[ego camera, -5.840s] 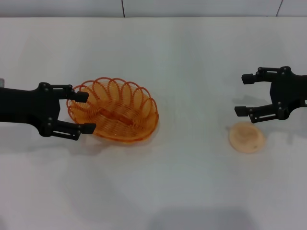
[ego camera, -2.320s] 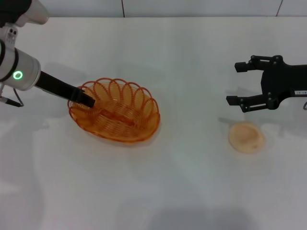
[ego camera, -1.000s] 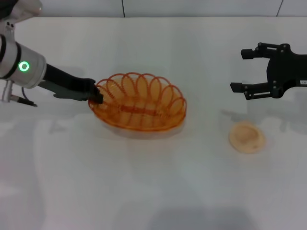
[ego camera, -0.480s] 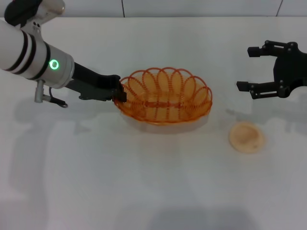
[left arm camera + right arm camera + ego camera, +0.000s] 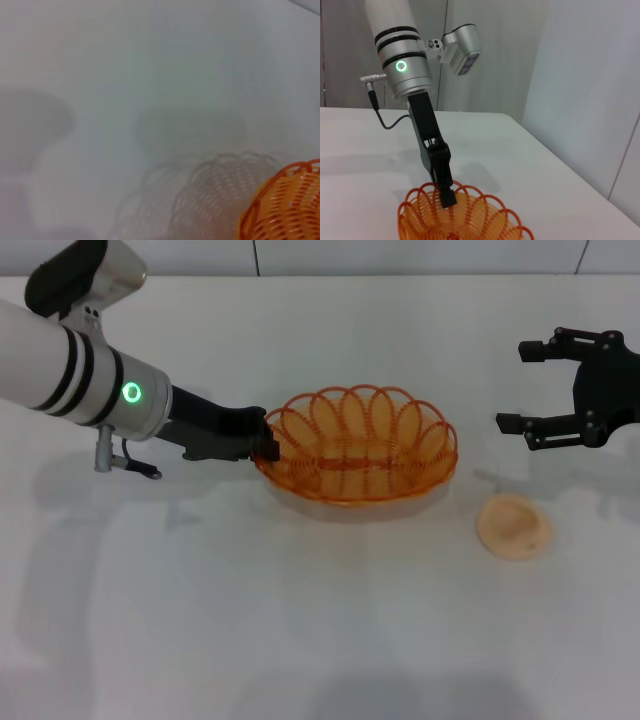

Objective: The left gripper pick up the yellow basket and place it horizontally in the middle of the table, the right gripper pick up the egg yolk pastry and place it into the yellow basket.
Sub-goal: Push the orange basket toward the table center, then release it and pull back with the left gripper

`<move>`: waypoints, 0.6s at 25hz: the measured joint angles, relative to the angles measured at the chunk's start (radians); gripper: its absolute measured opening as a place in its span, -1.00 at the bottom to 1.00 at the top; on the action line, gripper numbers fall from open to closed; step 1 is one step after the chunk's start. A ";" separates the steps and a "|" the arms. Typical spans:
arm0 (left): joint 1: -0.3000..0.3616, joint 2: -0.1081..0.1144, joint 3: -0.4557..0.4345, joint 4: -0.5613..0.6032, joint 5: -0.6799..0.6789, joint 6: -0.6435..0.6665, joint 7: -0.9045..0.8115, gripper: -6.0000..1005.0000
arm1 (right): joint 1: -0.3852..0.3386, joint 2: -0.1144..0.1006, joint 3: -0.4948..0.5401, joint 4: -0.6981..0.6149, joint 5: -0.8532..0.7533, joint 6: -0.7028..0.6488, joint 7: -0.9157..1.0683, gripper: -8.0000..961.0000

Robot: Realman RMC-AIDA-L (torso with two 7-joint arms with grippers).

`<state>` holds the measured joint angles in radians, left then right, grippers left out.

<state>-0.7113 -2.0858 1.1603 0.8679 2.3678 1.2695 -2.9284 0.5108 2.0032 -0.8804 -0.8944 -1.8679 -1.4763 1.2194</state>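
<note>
The orange basket (image 5: pixel 360 445) lies lengthwise across the middle of the table (image 5: pixel 320 620), raised a little above its own shadow. My left gripper (image 5: pixel 268 443) is shut on the basket's left rim, its banded arm reaching in from the left. The right wrist view shows that claw (image 5: pixel 447 196) pinching the rim of the basket (image 5: pixel 465 215). A corner of the basket (image 5: pixel 285 205) shows in the left wrist view. The egg yolk pastry (image 5: pixel 514 527) rests on the table, right of the basket. My right gripper (image 5: pixel 528 386) hovers open above and behind the pastry.
White tabletop stretches around the basket and the pastry. A tiled wall (image 5: pixel 400 255) borders the table's far edge. The left arm's cable (image 5: pixel 135 465) hangs under its wrist.
The left gripper has carried the basket from the table's left to the middle, turning it level. The right gripper has drifted slightly right and up; the pastry has stayed put.
</note>
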 joint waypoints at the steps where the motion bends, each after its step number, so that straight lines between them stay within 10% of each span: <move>1: -0.001 0.000 0.001 -0.008 -0.001 -0.001 0.000 -0.82 | 0.000 0.000 0.000 0.000 0.000 0.001 -0.001 0.82; 15: -0.025 0.009 0.023 -0.028 -0.009 0.005 0.031 -0.78 | 0.000 0.004 -0.004 0.000 0.000 0.009 -0.008 0.82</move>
<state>-0.7363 -2.0772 1.1831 0.8395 2.3591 1.2742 -2.8969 0.5107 2.0072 -0.8847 -0.8944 -1.8679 -1.4673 1.2118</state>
